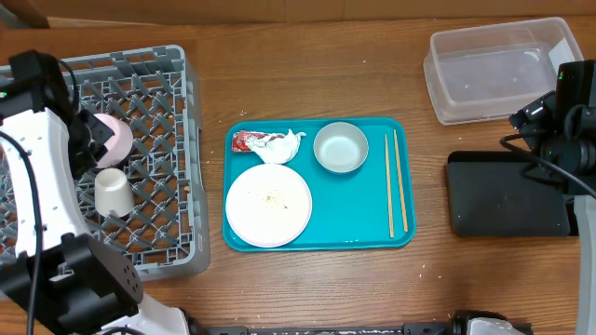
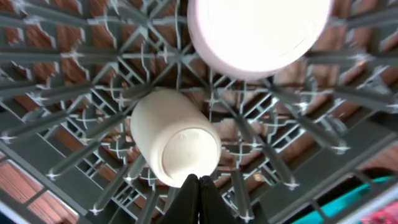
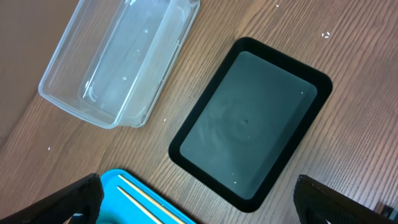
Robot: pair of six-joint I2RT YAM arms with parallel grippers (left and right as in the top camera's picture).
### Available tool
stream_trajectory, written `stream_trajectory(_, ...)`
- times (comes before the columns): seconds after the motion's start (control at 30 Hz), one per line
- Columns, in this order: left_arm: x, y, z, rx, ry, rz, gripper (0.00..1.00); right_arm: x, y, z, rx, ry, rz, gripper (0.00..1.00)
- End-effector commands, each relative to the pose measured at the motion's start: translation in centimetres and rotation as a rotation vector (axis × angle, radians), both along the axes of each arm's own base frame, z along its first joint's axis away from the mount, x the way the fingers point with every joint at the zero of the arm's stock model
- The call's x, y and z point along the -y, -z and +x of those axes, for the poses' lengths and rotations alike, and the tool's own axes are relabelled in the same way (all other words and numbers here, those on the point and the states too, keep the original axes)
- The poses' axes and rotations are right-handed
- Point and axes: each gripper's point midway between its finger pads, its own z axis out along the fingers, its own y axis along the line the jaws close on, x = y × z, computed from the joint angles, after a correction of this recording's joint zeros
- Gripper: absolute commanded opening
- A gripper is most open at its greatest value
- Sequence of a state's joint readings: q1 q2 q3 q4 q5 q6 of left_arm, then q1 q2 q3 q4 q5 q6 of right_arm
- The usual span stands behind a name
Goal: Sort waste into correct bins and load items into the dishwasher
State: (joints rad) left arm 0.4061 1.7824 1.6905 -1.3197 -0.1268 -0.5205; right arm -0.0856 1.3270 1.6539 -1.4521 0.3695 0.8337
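- The left gripper [image 2: 199, 186] is seen fully closed with nothing held, poised at the edge of the white cup [image 2: 177, 146]; contact cannot be judged.
- The cup and a small pink round plate [image 2: 258, 28] are already placed in the large grey plastic lattice dish rack [image 1: 163, 223], at the left.
- The right gripper [image 3: 198, 193] is spread wide and empty, above the shallow black rectangular tray [image 3: 249, 118], with the clear plastic rectangular tub [image 3: 118, 56] beyond it, far right.
- On the teal serving tray [image 1: 363, 209] in the centre are left the large white round plate [image 1: 268, 207] with rice-like crumbs [image 1: 272, 196], the crinkled red foil wrapper [image 1: 243, 140], the crumpled white tissue [image 1: 285, 145], the pale grey bowl [image 1: 341, 147] and two wooden chopsticks [image 1: 396, 181].
- The cup could be toppled if the closed fingers are moved sideways.
- Crumbs could be shed into the rack if the plate is loaded unscraped; chopsticks could slip through the open lattice.
- Everything is borne on a brown wooden table [image 1: 307, 288]; nothing of the room is shown.
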Motion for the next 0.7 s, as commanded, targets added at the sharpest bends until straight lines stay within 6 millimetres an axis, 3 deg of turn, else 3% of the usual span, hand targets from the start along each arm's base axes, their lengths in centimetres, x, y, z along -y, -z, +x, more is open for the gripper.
stream_trajectory(0.0,0.7,3.5,-0.7,-0.101,0.023,-0.062,0.04,0.2,-0.3,0.0,0.013,0.011,-0.002,1.0)
stream_trajectory(0.27,-0.2,4.1,-2.3,-0.148,-0.042,-0.08,0.04,0.2,-0.3,0.0,0.013,0.011,-0.002,1.0)
stream_trajectory(0.67,-2.3,5.8,-6.1,-0.261,-0.151,-0.036,0.04,0.2,-0.3,0.0,0.013,0.011,-0.002,1.0)
